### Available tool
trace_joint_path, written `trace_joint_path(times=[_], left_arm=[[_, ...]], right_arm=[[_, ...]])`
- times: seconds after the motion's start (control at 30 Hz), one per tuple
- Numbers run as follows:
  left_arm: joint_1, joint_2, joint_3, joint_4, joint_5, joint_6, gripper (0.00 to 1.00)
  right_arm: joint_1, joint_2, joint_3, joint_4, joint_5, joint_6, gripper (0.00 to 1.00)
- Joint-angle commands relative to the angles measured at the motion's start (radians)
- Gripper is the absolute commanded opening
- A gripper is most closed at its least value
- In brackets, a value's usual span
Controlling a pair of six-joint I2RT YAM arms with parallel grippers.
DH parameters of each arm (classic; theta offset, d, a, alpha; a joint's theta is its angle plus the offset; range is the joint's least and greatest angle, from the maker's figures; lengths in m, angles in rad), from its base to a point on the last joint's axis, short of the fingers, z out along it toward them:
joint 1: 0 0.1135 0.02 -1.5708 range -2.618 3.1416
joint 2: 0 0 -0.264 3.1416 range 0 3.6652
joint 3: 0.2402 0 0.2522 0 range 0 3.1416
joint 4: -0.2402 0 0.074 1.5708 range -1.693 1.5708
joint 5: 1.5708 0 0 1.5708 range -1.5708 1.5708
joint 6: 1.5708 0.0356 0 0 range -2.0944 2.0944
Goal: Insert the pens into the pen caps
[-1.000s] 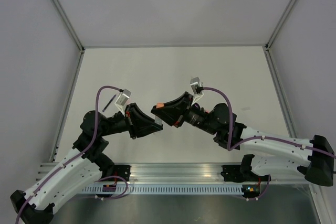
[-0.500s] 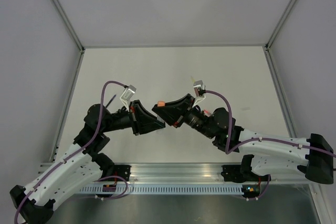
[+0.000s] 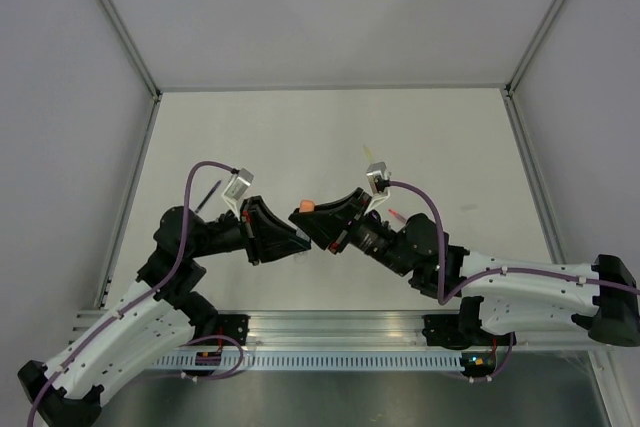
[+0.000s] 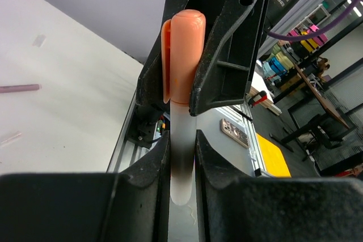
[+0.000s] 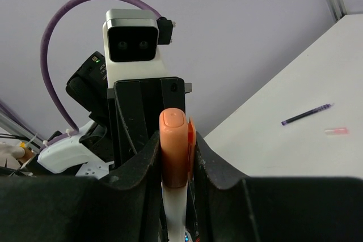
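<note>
Left wrist view, quick take: whitish pen (image 4: 180,131) pinched low down by the left pincer (image 4: 182,151), sticking straight up out of the fingers. Sitting on its top end, the orange cap (image 4: 184,55), clamped from both sides by the right pincer (image 5: 174,141). So both closed, one on the pen, one on the cap, nose to nose above the near middle of the table (image 3: 450,147).

Bit that matters for the next push: pen and cap on one shared line, roughly upright as far as can be judged, cap above, pen below. Tip apparently inside the cap's mouth, but no telling how deep. Probably just needs squeezing together along that line, cap down or pen up, with no sideways drift.

Also lying flat on the table: black pen (image 3: 208,193), well apart and nearer the left arm, plus a pink pen (image 5: 336,131) over by the right arm.
</note>
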State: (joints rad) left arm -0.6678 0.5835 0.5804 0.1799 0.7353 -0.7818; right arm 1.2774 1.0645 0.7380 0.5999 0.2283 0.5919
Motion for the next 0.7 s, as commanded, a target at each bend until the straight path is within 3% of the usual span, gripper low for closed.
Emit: trace_joint_path(times=[0.0,0.17,0.3,0.4,0.43,0.53,0.67], left_arm=[[0.033,-0.016,0.013,0.194,-0.057,-0.030,0.02],[0.033,-0.004,-0.004,0.242,-0.014,-0.045,0.03],[0.033,0.004,-0.017,0.265,0.013,-0.045,0.02],[0.033,-0.002,-0.034,0.276,0.024,-0.042,0.02],[0.033,-0.008,-0.039,0.277,0.029,-0.042,0.02],[0.033,-0.016,-0.059,0.277,0.041,-0.039,0.02],[0.033,-0.027,-0.088,0.276,0.049,-0.036,0.02]], right_arm=[[0.033,-0.015,0.014,-0.163,-0.009,-0.047,0.00],[0.033,-0.017,0.015,-0.121,0.058,-0.030,0.00],[0.033,0.011,0.044,-0.114,0.020,-0.038,0.00],[0.031,0.012,0.052,-0.118,0.028,-0.044,0.11],[0.033,0.011,0.054,-0.120,0.034,-0.044,0.23],[0.031,-0.003,0.070,-0.146,0.052,-0.060,0.38],[0.030,-0.003,0.104,-0.184,0.069,-0.083,0.50]])
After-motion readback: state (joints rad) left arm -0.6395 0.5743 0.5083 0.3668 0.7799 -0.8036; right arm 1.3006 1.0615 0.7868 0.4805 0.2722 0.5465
